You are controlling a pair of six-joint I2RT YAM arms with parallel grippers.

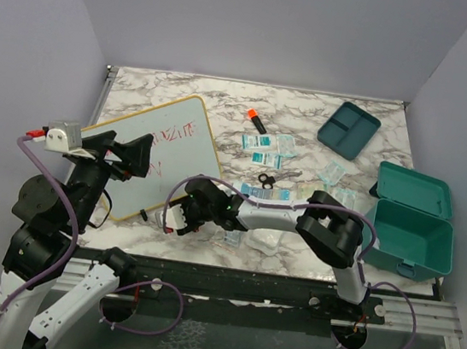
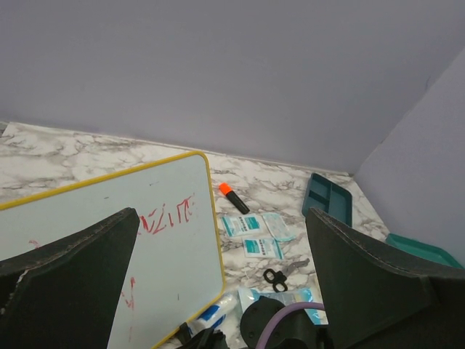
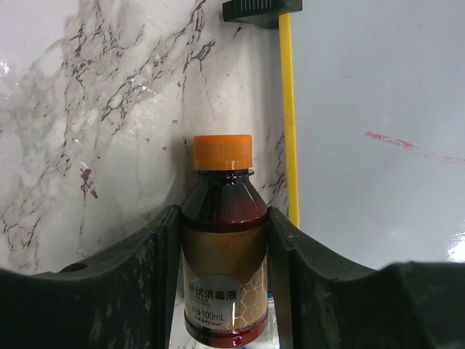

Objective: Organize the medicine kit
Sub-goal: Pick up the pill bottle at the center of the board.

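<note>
The teal medicine kit case (image 1: 408,223) stands open at the right edge of the table, and its divided tray (image 1: 349,129) lies apart at the back right. A brown bottle (image 3: 224,240) with an orange cap lies on the marble next to the whiteboard's yellow edge. My right gripper (image 3: 224,218) is shut on it, one finger against each side of its body. In the top view this right gripper (image 1: 178,216) reaches left across the table front. My left gripper (image 1: 124,156) hangs open over the whiteboard with nothing between its fingers (image 2: 73,269).
A yellow-framed whiteboard (image 1: 154,155) with red scribbles covers the left of the table. An orange-capped marker (image 1: 256,121), teal-printed packets (image 1: 267,145) and black-handled scissors (image 1: 267,180) lie mid-table. A blue-and-white tube (image 2: 211,314) rests by the whiteboard's corner.
</note>
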